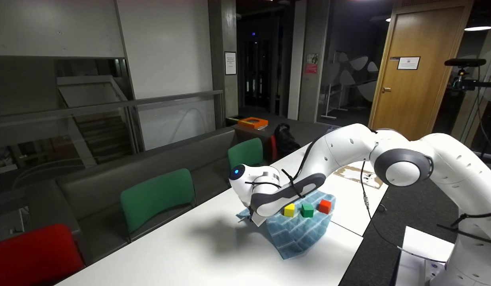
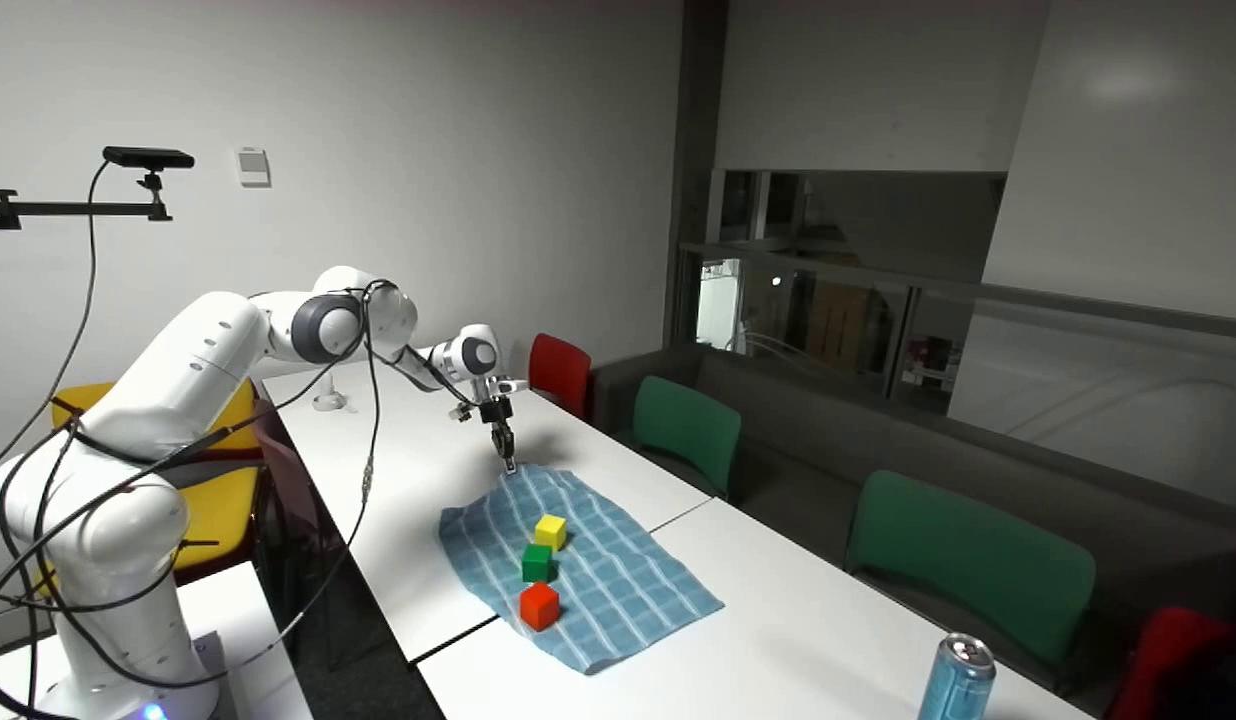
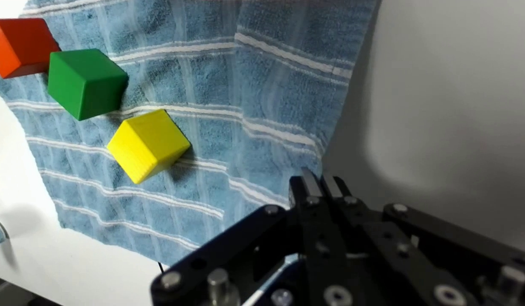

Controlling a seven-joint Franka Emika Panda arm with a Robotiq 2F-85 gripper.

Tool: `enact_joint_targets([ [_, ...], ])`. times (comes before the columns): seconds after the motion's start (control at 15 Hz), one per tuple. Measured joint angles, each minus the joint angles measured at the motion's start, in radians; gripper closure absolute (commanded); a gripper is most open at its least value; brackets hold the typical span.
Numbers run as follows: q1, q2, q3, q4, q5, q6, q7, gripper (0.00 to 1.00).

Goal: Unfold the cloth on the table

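The cloth looks like terry fabric, matt and rough, with a short nap. The worktop is smooth, with a faint sheen. The yellow cube, green cube and red cube have smooth, painted-looking faces. The tool is mostly matt, with bright metal screws. The arm wears a glossy, plastic-looking shell. The can has a shiny metal top. The door looks like smooth wood.
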Motion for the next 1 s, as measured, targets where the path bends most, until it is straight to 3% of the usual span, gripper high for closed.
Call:
enact_joint_targets([
  [0.33, 0.055, -0.022, 0.007, 0.001, -0.045, 0.001, -0.015, 0.99],
  [0.4, 0.058, -0.024, 0.008, 0.001, -0.049, 0.002, -0.021, 0.71],
  [0.53, 0.058, -0.024, 0.009, 0.001, -0.051, 0.004, -0.032, 0.63],
  [1.0, 0.058, -0.031, 0.01, 0.001, -0.052, 0.035, -0.042, 0.12],
])
